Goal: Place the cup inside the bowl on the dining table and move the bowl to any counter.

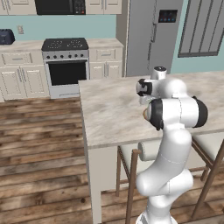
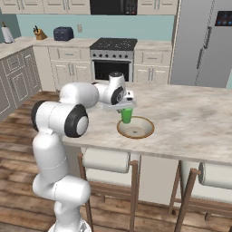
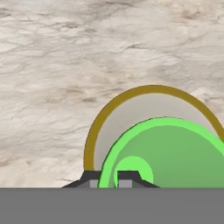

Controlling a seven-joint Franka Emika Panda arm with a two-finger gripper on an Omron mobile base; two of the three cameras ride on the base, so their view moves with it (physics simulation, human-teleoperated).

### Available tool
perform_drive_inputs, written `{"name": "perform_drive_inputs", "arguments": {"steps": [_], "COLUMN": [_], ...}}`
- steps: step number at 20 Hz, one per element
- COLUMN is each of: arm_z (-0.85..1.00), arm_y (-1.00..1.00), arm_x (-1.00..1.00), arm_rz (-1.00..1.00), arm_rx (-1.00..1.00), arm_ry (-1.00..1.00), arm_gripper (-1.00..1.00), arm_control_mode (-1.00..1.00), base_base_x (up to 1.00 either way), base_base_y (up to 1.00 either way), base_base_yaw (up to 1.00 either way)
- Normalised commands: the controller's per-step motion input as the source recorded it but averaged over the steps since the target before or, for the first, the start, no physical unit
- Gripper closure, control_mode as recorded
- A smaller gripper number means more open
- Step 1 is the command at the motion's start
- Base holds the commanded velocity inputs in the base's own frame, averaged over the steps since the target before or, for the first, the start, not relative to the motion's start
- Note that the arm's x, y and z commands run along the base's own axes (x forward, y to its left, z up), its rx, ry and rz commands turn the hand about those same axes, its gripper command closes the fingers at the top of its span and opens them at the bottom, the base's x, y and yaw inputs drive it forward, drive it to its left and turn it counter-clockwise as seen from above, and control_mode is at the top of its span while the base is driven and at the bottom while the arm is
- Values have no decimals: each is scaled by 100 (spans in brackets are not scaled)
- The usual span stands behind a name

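Cup (image 2: 126, 116) is grasped at its rim by the tool (image 2: 125, 108), jaws clenched on it, and hangs directly over the bowl (image 2: 135, 128), its base at or just above the bowl's inside; contact cannot be confirmed. The bowl sits near the front edge of the dining worktop (image 2: 190, 122). Judged status: cup placement nearly complete, release outstanding. Bowl transfer to a counter not begun.

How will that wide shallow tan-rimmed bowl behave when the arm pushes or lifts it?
The wide shallow tan-rimmed bowl probably won't tip, being low and broad. On the smooth marbled table it may slide readily. Lifted by its thin rim, it could tilt, with the green cup likely shifting inside.
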Motion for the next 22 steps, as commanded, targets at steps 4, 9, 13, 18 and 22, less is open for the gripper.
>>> {"name": "perform_drive_inputs", "arguments": {"steps": [4, 9, 13, 18, 22], "arm_z": [0, 0, -6, -19, -19], "arm_y": [-32, -22, -4, -1, -3], "arm_x": [0, 0, 0, 0, 0], "arm_rz": [1, 1, 1, 1, 2], "arm_rx": [0, 0, 0, 0, 0], "arm_ry": [0, 0, 0, 0, 0], "arm_gripper": [100, 100, 100, 100, 100], "arm_control_mode": [-100, -100, -100, -100, -100], "base_base_x": [0, 0, 0, 0, 0], "base_base_y": [0, 0, 0, 0, 0], "base_base_yaw": [0, 0, 0, 0, 0]}}
